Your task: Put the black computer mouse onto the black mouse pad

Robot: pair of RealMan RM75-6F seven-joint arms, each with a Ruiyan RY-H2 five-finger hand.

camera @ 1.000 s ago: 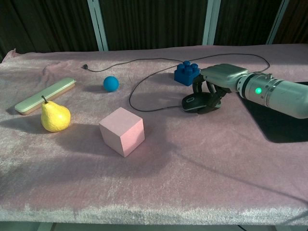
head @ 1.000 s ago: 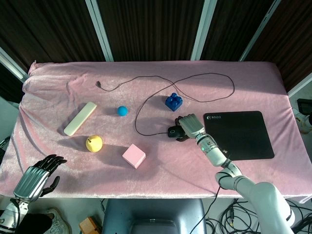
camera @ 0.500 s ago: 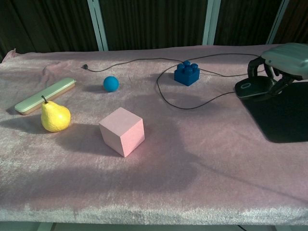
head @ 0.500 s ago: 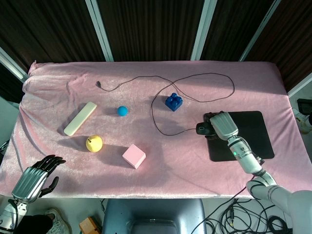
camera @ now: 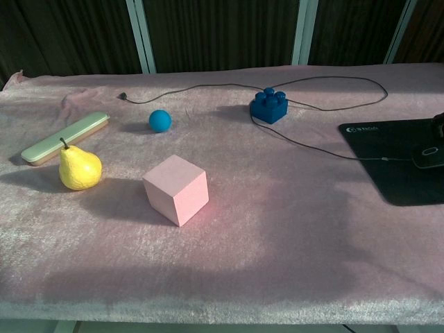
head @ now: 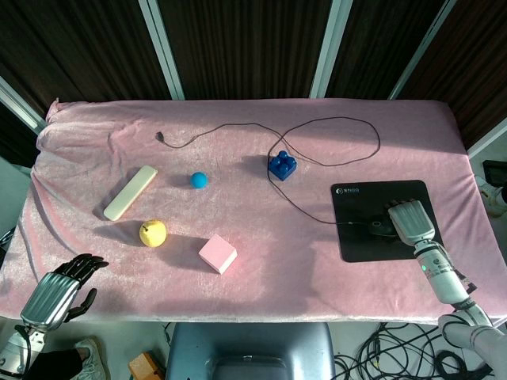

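The black mouse pad (head: 360, 207) lies flat at the right of the pink table. On it sits the black computer mouse (head: 381, 229), whose front end shows left of my right hand (head: 409, 221); the hand lies over the mouse and grips it. In the chest view the mouse (camera: 430, 154) rests on the pad (camera: 388, 149) at the right edge of the frame, with the hand almost cut off. The mouse cable (head: 317, 210) trails left past a blue brick. My left hand (head: 59, 291) hangs above the table's front left corner, fingers apart and holding nothing.
A blue toy brick (head: 282, 165) stands left of the pad with the cable against it. Further left are a blue ball (head: 198, 180), a pink cube (head: 217, 253), a yellow pear (head: 152, 232) and a cream case (head: 130, 192). The cable loops along the back.
My right hand carried the mouse from beside the blue brick rightward onto the pad, dragging the cable after it. The left hand stayed put.
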